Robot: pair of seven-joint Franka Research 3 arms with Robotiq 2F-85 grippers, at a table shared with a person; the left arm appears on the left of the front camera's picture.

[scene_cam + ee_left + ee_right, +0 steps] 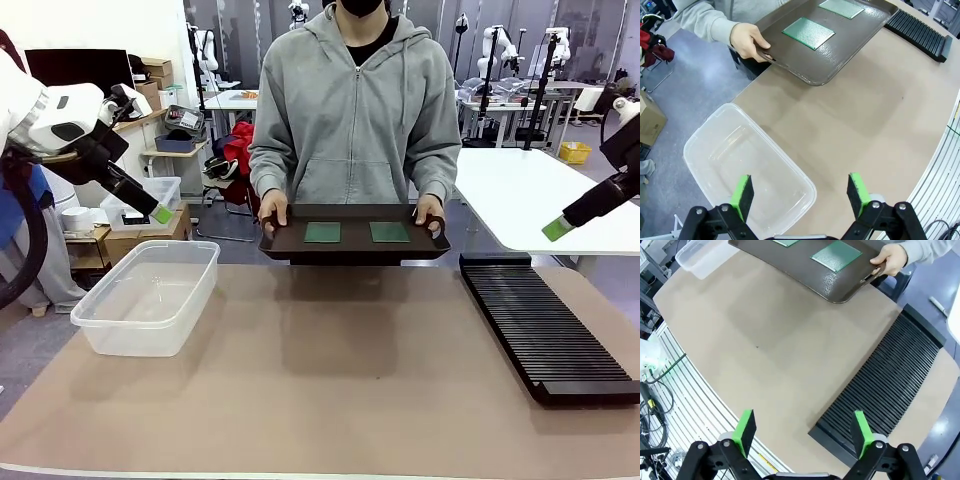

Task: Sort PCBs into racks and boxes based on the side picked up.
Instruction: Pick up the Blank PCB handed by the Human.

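Across the tabletop (330, 390) a person in a grey hoodie holds a dark brown tray (355, 247) level, just above the far edge, with both hands (272, 210) on its handles. Two green PCBs (322, 232) lie flat on it, side by side and apart, the second (389, 232) nearer the rack's side. The clear box (135, 335) sits on the robot's left of the tabletop, and the long black rack (545, 330) lies flat on its right. The left jaws hang over the box, spread wide, green pads (742, 192) gripping nothing. The right jaws hang above the near end of the rack, equally wide and free of any load.
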